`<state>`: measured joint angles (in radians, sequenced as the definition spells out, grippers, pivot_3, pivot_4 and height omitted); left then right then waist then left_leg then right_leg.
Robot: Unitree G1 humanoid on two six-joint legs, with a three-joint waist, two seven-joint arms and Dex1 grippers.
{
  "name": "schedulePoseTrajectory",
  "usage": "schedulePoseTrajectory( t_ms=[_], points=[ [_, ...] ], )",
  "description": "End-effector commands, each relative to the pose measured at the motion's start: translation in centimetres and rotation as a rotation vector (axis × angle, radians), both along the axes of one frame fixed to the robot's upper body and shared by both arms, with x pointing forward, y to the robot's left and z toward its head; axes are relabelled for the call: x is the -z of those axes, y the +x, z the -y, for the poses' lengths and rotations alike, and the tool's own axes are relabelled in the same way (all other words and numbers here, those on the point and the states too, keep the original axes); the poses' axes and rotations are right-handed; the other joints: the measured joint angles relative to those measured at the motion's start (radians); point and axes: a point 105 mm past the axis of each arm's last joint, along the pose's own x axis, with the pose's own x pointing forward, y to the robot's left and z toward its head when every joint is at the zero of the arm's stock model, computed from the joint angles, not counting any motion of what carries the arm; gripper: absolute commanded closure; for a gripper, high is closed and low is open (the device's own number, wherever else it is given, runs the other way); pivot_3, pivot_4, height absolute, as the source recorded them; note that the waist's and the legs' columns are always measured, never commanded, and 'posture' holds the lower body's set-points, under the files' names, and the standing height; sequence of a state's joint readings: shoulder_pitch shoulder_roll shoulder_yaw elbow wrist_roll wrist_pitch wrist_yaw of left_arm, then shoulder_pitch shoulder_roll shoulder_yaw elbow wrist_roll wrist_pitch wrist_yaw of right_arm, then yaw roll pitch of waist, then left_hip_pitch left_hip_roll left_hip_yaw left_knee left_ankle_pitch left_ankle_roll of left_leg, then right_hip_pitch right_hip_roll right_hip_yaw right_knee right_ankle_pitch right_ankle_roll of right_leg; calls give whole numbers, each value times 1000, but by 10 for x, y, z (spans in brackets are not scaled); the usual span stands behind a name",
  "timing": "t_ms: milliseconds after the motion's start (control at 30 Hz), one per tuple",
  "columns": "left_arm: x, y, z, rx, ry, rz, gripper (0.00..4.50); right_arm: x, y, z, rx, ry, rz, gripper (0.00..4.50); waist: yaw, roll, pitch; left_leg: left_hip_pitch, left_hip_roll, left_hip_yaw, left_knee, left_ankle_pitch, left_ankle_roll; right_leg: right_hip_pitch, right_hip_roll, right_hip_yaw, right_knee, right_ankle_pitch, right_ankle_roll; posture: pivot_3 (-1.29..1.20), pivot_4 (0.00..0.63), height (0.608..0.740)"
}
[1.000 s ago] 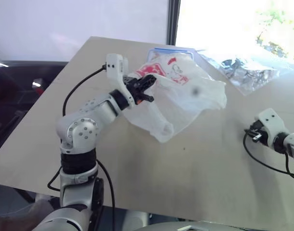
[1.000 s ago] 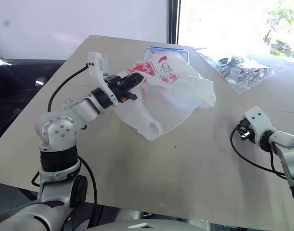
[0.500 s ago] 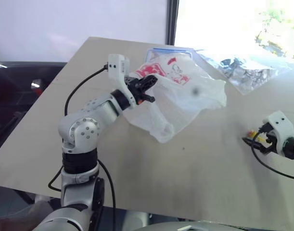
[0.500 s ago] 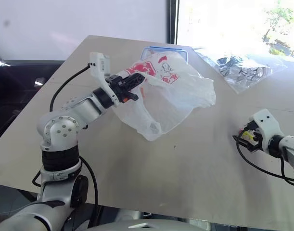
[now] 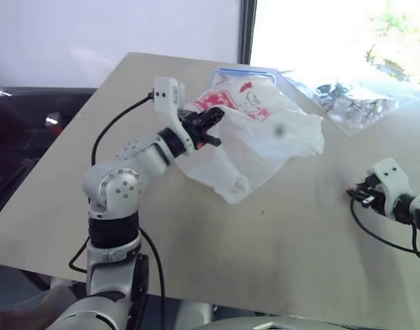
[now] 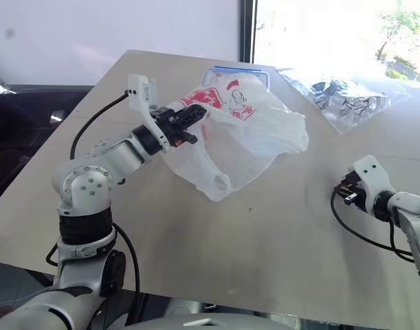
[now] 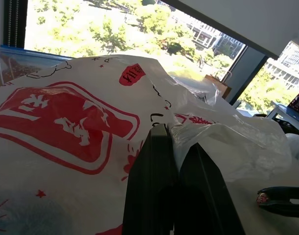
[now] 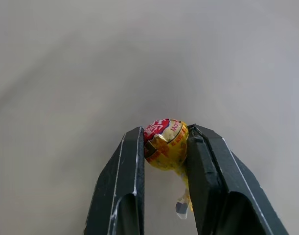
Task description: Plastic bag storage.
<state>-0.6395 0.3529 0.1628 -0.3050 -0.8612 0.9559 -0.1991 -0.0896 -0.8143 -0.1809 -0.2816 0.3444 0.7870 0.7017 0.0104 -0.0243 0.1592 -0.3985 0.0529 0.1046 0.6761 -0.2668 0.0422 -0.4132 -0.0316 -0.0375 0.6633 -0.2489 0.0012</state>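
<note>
Head camera first: my left gripper [image 5: 211, 128] is clamped shut on the rim of the plastic bag [image 5: 261, 141], holding it up off the tabletop [image 5: 264, 240] toward the far middle, so the bag hangs and billows out to the right of the gripper with its lower fold drooping toward the surface. Behind it, at the far edge, I can see a blue-rimmed box [image 5: 245, 71], and crinkled clear wrap [image 5: 354, 103] lies toward the far right corner. My right gripper [image 6: 341, 192] sits low by the right edge, well apart from the bag, pointing back across the tabletop toward it.

Left wrist camera now: the two black fingers [image 7: 151, 191] are pressed together with white film pinched between them, red logo [image 7: 66, 125] spread just beyond. A fold of bag bulges up beside the fingers. I cannot make out an open mouth from here.

Right wrist camera: the fingers [image 8: 127, 191] stand narrow, closed on a small round candy [image 8: 165, 144] in a yellow and red wrapper, its twisted tail hanging between them, bare tabletop beyond.

So the whole thing turns on this: the bag lies forward and to the left of my right gripper, which is the one that must travel. I reckon the candy goes across to the held rim, and finding an actual opening there will be the tricky bit.
</note>
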Motion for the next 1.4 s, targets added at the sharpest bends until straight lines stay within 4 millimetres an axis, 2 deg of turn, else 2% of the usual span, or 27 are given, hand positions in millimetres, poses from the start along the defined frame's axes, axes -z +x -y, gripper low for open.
schedulePoseTrajectory(
  t_ms=[33, 167, 233, 300, 367, 400, 467, 567, 633, 733, 833, 1000, 1167, 1400],
  points=[
    [-17, -6, 1, 9, 0, 71, 4500, -35, -13, -70, -276, 109, 64, 3826, -4, 0, 0, 0, 0, 0, 0, 0, 0, 0, 0, 0, 0, 0, 0, 0, 150, 740],
    [-20, -7, -2, 11, -1, 78, 4500, -59, -5, -135, -407, 218, 153, 3826, -15, 0, 0, 1, 1, 0, 0, 0, 0, 0, 1, 0, 1, 0, 0, 0, 150, 740],
    [-22, -8, -3, 25, -3, 80, 4500, -67, 15, -169, -416, 267, 193, 3826, -24, 0, 0, 1, 1, 0, 0, 0, -1, 0, 1, 0, 1, 0, 0, 0, 150, 740],
    [-24, -11, -2, 47, -1, 88, 4500, -72, 46, -201, -398, 238, 262, 3826, -26, 0, 0, 1, 0, 0, 0, 0, -1, -1, 0, 0, 1, 0, 0, 0, 150, 740],
    [-27, -15, -3, 64, 5, 100, 4500, -76, 83, -221, -315, 257, 306, 3826, -25, 0, 0, 0, 0, 0, 0, 1, -1, -2, 0, 0, 2, 0, 0, 0, 150, 740],
    [-29, -17, -4, 70, 6, 106, 4500, -73, 94, -234, -332, 221, 322, 3026, -18, 0, 1, 0, 0, 0, 0, 1, -1, -2, 0, 0, 2, 0, -1, 0, 150, 740],
    [-32, -18, -6, 64, 10, 116, 4500, -78, 110, -254, -343, 180, 386, 2378, -16, -1, 1, -2, -1, -1, 0, 1, -1, -2, -1, -2, 2, 0, -1, 0, 150, 740],
    [-34, -18, -12, 31, 8, 122, 4500, -93, 120, -265, -347, 126, 487, 992, -19, -1, 1, -4, -3, -1, -2, 0, -1, -3, -3, -2, -1, 1, 0, 0, 150, 740],
    [-30, -17, -17, -5, 0, 111, 4500, -98, 105, -262, -428, 151, 490, 992, -17, -1, 1, -6, -5, -3, -3, 0, -1, -4, -5, -3, -1, 1, 0, 0, 150, 740],
    [-25, -15, -23, -38, -5, 93, 4500, -104, 74, -246, -527, 177, 490, 992, -12, -1, 1, -8, -6, -8, -4, 0, -1, -4, -7, -6, -1, 1, 0, 0, 150, 740],
    [-23, -11, -26, -60, -7, 85, 4500, -117, 31, -225, -623, 228, 477, 992, -11, 0, 1, -14, -6, -13, -3, 0, -1, -9, -6, -9, 0, 0, 0, 0, 150, 740],
    [-22, -1, -25, -72, -9, 74, 4500, -121, -9, -189, -629, 156, 444, 992, -14, 0, 1, -15, -6, -14, -1, 2, -3, -10, -5, -9, 1, 0, 0, 0, 150, 740],
    [-24, 3, -19, -40, -7, 79, 4500, -129, -14, -165, -509, 100, 483, 992, -19, 0, 1, -11, -6, -15, 0, 2, -2, -6, -3, -8, 2, 0, 0, 0, 150, 740],
    [-28, 6, -19, -30, 2, 93, 4500, -137, 11, -126, -235, -35, 548, 992, -18, 0, 1, -14, -6, -15, 2, 2, -2, -6, -3, -8, 1, 0, 0, 0, 150, 740]
  ],
)
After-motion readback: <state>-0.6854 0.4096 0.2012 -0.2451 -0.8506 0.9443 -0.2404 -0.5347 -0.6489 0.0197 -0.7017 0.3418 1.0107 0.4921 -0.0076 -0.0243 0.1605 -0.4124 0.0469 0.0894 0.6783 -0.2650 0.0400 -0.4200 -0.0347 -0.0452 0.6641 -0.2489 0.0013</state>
